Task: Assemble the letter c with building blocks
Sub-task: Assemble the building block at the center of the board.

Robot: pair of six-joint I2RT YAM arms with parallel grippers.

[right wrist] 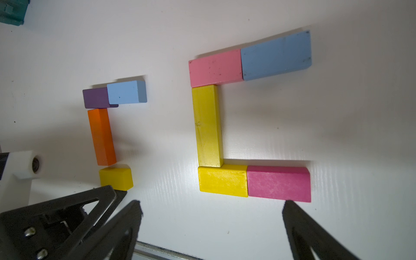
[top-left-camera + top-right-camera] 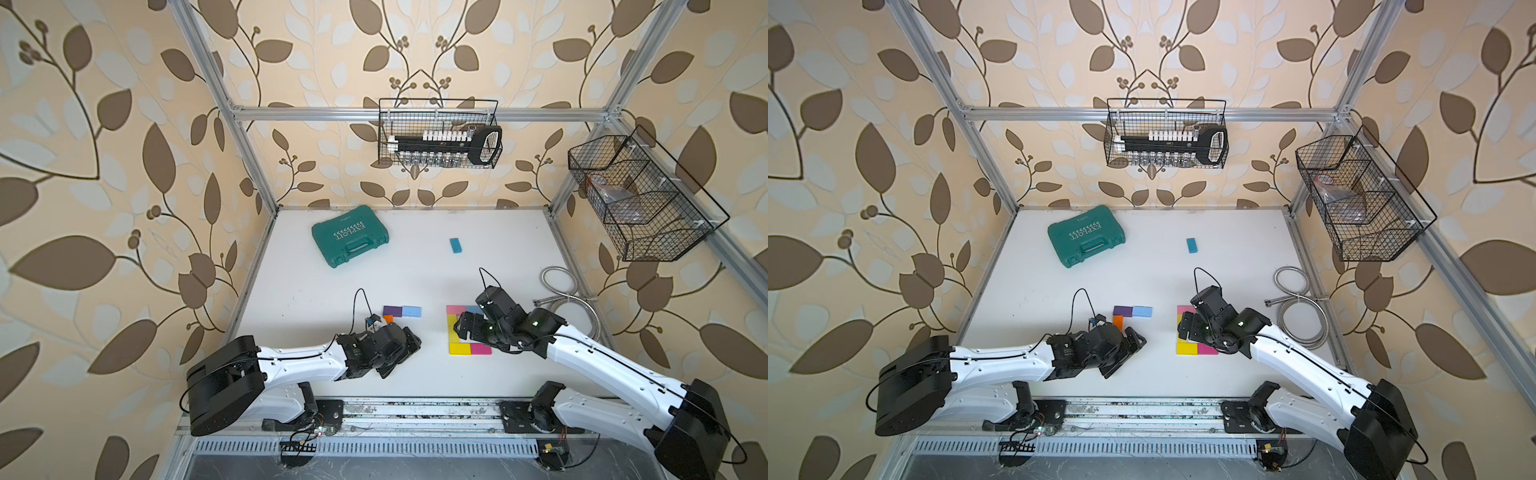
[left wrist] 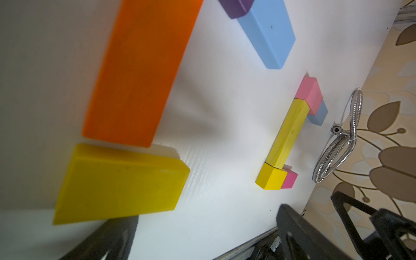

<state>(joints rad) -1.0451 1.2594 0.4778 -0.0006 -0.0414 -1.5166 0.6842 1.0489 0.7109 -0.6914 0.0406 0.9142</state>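
While the five-block C [image 1: 208,126] lies complete just ahead of the right fingers [image 1: 297,227], spread and empty, the four-block C [image 3: 139,74] beside the left fingers [image 3: 292,231], likewise apart and empty, seems to lack its closing block, perhaps the teal block [image 2: 456,245] lying well beyond both pairs.

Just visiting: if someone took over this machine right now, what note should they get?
Left pincer: open, empty, beside the short yellow block.
Right pincer: open, empty, above the finished multicoloured five-block C.
Second C, half built: purple block, light blue block, long orange block, plus that yellow one.
Left to do: probably fetch the lone teal block, far off on the white table, to complete its lower arm.
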